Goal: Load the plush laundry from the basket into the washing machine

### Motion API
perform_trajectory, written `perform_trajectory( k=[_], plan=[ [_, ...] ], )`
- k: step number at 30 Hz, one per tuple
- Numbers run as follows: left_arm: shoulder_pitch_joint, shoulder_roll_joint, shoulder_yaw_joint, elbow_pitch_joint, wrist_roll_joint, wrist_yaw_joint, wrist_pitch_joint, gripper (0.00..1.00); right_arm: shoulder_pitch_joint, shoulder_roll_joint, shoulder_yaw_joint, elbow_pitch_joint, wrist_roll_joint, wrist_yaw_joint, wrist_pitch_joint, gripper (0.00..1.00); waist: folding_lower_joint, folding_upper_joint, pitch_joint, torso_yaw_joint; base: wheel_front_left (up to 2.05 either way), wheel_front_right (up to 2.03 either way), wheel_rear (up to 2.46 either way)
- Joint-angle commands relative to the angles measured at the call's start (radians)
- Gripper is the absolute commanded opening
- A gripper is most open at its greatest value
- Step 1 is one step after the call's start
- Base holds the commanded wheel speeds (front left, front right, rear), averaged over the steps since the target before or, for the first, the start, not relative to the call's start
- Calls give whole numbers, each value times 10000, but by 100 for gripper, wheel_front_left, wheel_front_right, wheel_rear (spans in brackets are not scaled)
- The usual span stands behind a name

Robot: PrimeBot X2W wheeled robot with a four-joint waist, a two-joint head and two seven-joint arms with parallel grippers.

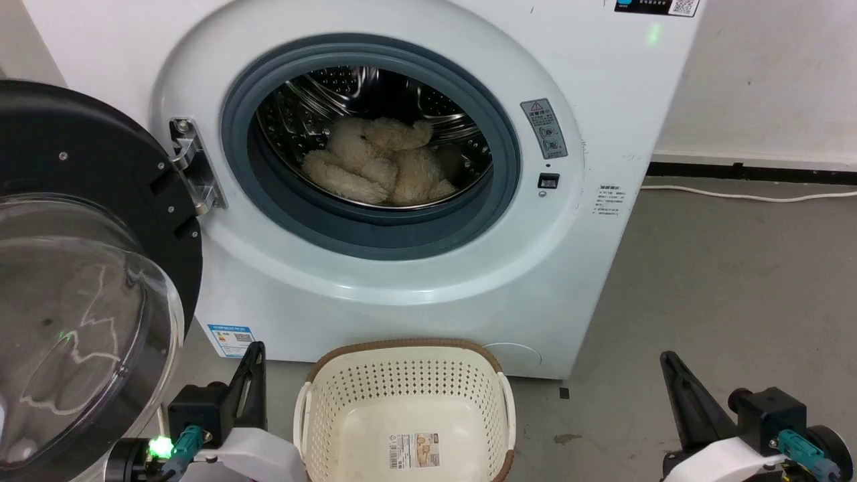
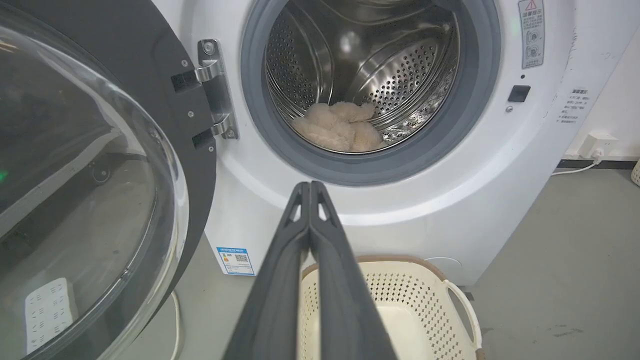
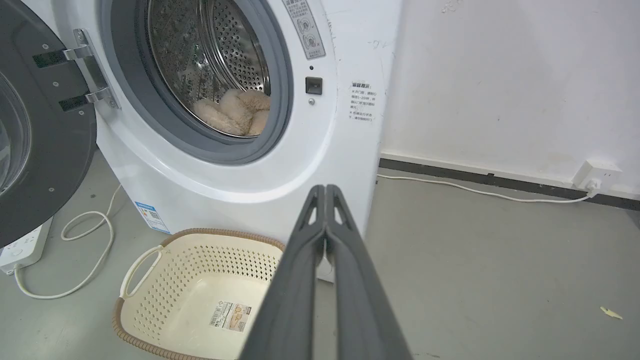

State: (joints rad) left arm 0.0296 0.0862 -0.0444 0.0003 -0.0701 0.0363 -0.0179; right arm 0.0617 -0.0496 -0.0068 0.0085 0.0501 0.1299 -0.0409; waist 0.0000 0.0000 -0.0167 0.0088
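One plush laundry (image 1: pixel 378 161) bundle lies in the drum (image 1: pixel 315 100) of the washing machine (image 1: pixel 402 281), its door (image 1: pixel 87 154) swung open. The basket (image 1: pixel 375 402) stands on the floor (image 1: pixel 723 301) just before it. The left gripper (image 2: pixel 310 189) and right gripper (image 3: pixel 325 191) flank the basket, fingers pressed together, holding nothing.

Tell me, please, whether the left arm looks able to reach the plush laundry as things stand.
Probably yes: the door stands swung wide to the left, nothing blocks the drum mouth, and the plush laundry lies on its floor. The left gripper is shut, though, low beside the basket.
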Motion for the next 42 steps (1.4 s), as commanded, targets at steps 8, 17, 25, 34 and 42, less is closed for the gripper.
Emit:
perform_trajectory(
  k=[8, 17, 25, 34, 42],
  plan=[
    [-205, -160, 213, -3, 332, -164, 85, 0, -364, -6, 38, -62, -251, 7, 173, 0, 0, 0, 66, -35, 0, 0, 0],
    [-258, -276, 347, -3, 547, -280, 140, 0, -511, -6, 56, -75, -397, 8, 310, 0, 0, 0, 124, -65, 0, 0, 0],
    [-296, -360, 444, -3, 701, -363, 179, 0, -617, -6, 68, -85, -501, 8, 409, 0, 0, 0, 167, -88, 0, 0, 0],
    [-296, -360, 444, -3, 701, -363, 179, 0, -617, -6, 68, -85, -501, 8, 409, 0, 0, 0, 167, -88, 0, 0, 0],
    [-296, -360, 444, -3, 701, -363, 179, 0, -617, -6, 68, -85, -501, 8, 409, 0, 0, 0, 167, -88, 0, 0, 0]
  ],
)
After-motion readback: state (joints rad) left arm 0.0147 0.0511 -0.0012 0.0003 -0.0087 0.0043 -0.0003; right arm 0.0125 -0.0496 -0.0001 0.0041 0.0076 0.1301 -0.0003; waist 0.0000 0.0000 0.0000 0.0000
